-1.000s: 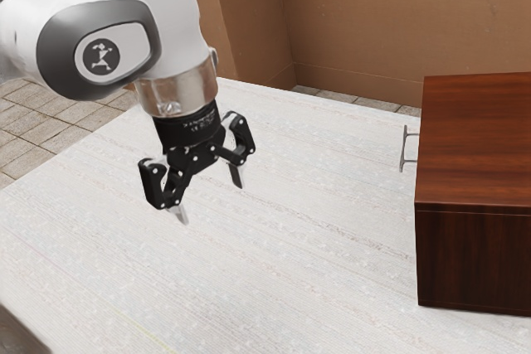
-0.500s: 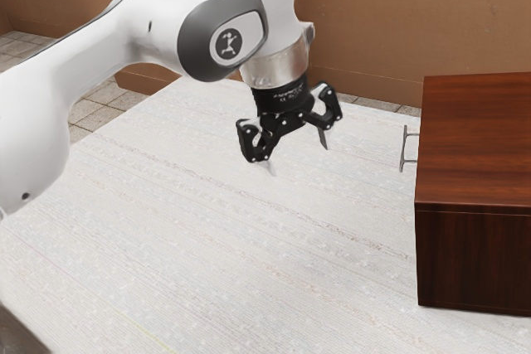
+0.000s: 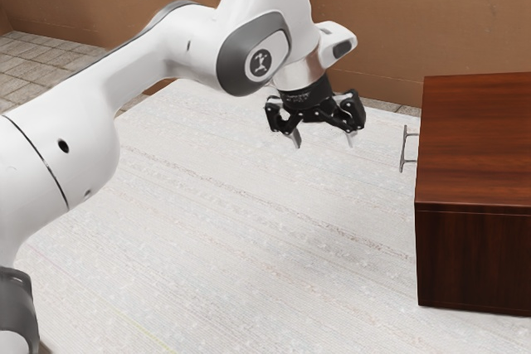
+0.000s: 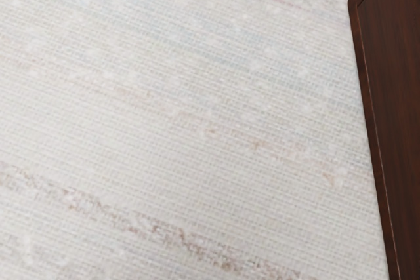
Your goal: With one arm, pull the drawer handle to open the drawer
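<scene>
A dark wooden drawer cabinet (image 3: pixel 474 188) stands at the exterior view's right on a pale table (image 3: pixel 249 238). Its thin metal handle (image 3: pixel 406 148) sticks out from the face that looks toward the arm. My black gripper (image 3: pixel 322 137) hangs open above the table, to the left of the handle and apart from it, fingers pointing down with nothing between them. In the wrist view the cabinet's dark edge (image 4: pixel 392 109) lies beside the pale table surface (image 4: pixel 184 129).
Brown walls (image 3: pixel 398 14) rise behind the table. A tiled floor (image 3: pixel 41 55) lies beyond the table's far left edge. Open tabletop stretches in front of the cabinet and under the arm.
My arm has swung from the exterior view's left toward the right and farther back, carrying the open gripper much closer to the handle. The cabinet has not moved.
</scene>
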`<state>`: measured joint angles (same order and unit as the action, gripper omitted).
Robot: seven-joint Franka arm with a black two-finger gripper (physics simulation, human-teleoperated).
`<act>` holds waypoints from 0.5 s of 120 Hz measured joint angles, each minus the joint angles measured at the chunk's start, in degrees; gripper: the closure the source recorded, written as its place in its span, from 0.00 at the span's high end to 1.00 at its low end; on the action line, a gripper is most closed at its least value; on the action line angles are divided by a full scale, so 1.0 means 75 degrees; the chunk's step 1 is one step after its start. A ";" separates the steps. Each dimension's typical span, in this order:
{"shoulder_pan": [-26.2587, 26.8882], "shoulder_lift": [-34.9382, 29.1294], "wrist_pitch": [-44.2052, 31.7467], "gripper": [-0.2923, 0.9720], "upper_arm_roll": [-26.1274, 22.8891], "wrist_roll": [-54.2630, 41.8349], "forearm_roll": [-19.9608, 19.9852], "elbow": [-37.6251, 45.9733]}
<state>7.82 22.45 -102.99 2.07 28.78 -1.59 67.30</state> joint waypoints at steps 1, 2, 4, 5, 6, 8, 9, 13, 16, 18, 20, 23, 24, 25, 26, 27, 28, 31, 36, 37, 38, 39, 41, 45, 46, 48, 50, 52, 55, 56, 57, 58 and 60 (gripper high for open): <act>0.0000 0.0032 -0.0016 0.77 -0.0001 -0.0069 0.0003 -0.0038; 0.0000 0.0059 -0.0031 0.77 -0.0002 -0.0137 0.0006 -0.0070; 0.0000 0.0104 -0.0063 0.77 -0.0003 -0.0270 0.0012 -0.0120; 0.0000 0.0123 -0.0079 0.77 -0.0003 -0.0335 0.0015 -0.0139; 0.0001 0.0139 -0.0095 0.77 -0.0004 -0.0400 0.0018 -0.0155; 0.0001 0.0165 -0.0127 0.77 -0.0004 -0.0526 0.0023 -0.0181; 0.0004 0.0173 -0.0141 0.77 -0.0003 -0.0586 0.0034 -0.0187; 0.0018 0.0188 -0.0195 0.77 0.0005 -0.0814 0.0086 -0.0192; 0.0033 0.0182 -0.0229 0.77 0.0010 -0.0968 0.0124 -0.0174; 0.0045 0.0168 -0.0249 0.77 0.0012 -0.1048 0.0167 -0.0151; 0.0056 0.0158 -0.0266 0.77 0.0013 -0.1114 0.0229 -0.0134; 0.0066 0.0147 -0.0290 0.77 0.0015 -0.1199 0.0331 -0.0112; 0.0069 0.0146 -0.0297 0.77 0.0015 -0.1224 0.0367 -0.0102; 0.0072 0.0148 -0.0304 0.77 0.0015 -0.1244 0.0402 -0.0095; 0.0075 0.0151 -0.0311 0.77 0.0016 -0.1264 0.0434 -0.0089; 0.0078 0.0154 -0.0317 0.77 0.0016 -0.1280 0.0466 -0.0084; 0.0080 0.0158 -0.0323 0.77 0.0016 -0.1295 0.0495 -0.0080; 0.0086 0.0165 -0.0337 0.77 0.0008 -0.1320 0.0576 -0.0067; 0.0102 0.0171 -0.0344 0.77 -0.0005 -0.1291 0.0711 -0.0059; 0.0105 0.0172 -0.0340 0.77 -0.0007 -0.1275 0.0734 -0.0058; 0.0107 0.0173 -0.0336 0.77 -0.0009 -0.1259 0.0756 -0.0057; 0.0109 0.0173 -0.0330 0.77 -0.0010 -0.1241 0.0775 -0.0057; 0.0112 0.0173 -0.0306 0.77 -0.0012 -0.1195 0.0809 -0.0057; 0.0136 0.0171 -0.0247 0.77 -0.0015 -0.1097 0.0859 -0.0062; 0.0144 0.0171 -0.0234 0.77 -0.0015 -0.1072 0.0870 -0.0064; 0.0157 0.0179 -0.0208 0.77 -0.0016 -0.1025 0.0889 -0.0068; 0.0168 0.0190 -0.0185 0.77 -0.0017 -0.0975 0.0905 -0.0075; 0.0180 0.0199 -0.0163 0.77 -0.0017 -0.0925 0.0920 -0.0081; 0.0196 0.0208 -0.0134 0.77 -0.0017 -0.0841 0.0940 -0.0088; 0.0199 0.0210 -0.0125 0.77 -0.0018 -0.0808 0.0949 -0.0088; 0.0201 0.0212 -0.0116 0.77 -0.0018 -0.0774 0.0956 -0.0090; 0.0203 0.0214 -0.0107 0.77 -0.0018 -0.0740 0.0962 -0.0091; 0.0206 0.0216 -0.0087 0.77 -0.0018 -0.0674 0.0972 -0.0093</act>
<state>9.36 24.07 -103.64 1.93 23.73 5.70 66.60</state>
